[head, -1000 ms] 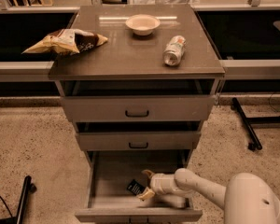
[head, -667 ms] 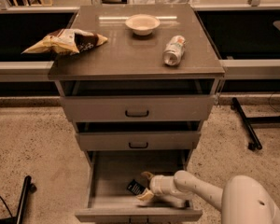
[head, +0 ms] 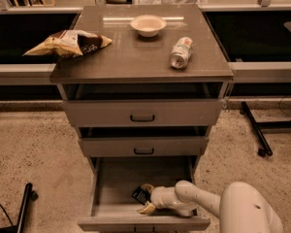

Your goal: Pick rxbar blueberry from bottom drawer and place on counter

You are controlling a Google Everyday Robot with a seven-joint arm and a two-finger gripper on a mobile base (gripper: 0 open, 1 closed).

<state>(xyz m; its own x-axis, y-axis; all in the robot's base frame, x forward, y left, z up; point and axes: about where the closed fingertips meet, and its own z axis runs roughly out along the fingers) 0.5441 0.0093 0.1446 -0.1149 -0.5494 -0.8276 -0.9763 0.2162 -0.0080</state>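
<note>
The bottom drawer [head: 103, 193] is pulled out. The rxbar blueberry [head: 141, 195], a small dark wrapper with pale print, lies on the drawer floor near the middle front. My gripper [head: 146, 198] is down inside the drawer, reaching in from the right. Its pale fingertips [head: 147, 187] stand apart, one behind and one in front of the bar's right end. The bar rests on the drawer floor. The counter [head: 131, 57] is the glossy grey-brown top of the cabinet.
On the counter lie a yellow-brown chip bag [head: 68, 42] at the left, a white bowl [head: 148, 24] at the back and a silver can [head: 180, 53] on its side at the right. The two upper drawers [head: 142, 113] stand slightly open. A black stand leg [head: 254, 129] is on the floor at the right.
My gripper has shifted a little to the left, closer around the bar. The bar has stayed on the drawer floor.
</note>
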